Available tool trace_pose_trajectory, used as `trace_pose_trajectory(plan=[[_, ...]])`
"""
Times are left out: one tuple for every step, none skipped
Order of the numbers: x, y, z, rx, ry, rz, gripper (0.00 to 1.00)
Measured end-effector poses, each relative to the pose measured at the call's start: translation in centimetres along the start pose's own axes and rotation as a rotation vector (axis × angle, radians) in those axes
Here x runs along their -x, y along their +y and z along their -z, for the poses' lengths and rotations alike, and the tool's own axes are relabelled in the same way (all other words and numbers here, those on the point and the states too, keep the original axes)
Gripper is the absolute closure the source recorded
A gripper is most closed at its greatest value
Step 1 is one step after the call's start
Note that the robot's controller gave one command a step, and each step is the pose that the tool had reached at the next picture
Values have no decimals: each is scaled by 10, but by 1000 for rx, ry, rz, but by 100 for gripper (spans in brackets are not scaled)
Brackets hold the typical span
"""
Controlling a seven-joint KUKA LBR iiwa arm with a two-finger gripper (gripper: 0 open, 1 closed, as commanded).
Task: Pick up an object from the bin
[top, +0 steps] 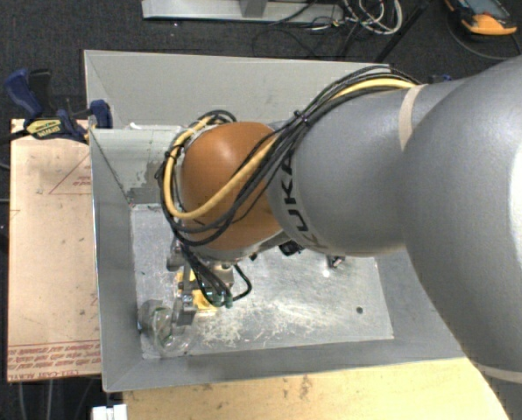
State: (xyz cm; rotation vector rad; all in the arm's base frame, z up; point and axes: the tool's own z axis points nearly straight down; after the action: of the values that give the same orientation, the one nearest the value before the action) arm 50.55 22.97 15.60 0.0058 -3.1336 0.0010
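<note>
My gripper (pixel 191 294) hangs below the orange wrist cover, low over the front-left part of the bin floor. Yellow and green parts show on its body. A small pale grey, glassy-looking thing (pixel 160 326) lies in the front-left corner. The gripper's lower end is right beside it, at its right upper edge. I cannot tell from here whether the two touch, or whether anything is held.
The large arm and its orange cover with looped cables hide the middle and right of the bin. The left wall and front wall stand close to the gripper. The floor to the right shows white scuffs and a small dark speck (pixel 359 310).
</note>
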Motion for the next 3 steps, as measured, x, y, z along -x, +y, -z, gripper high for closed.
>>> trace_pose_trajectory(plan=[[2, -1, 4, 2, -7, -4, 0], [12, -57, -66, 28, -53, -37, 0], [11, -54, -62, 24, -49, -35, 0]])
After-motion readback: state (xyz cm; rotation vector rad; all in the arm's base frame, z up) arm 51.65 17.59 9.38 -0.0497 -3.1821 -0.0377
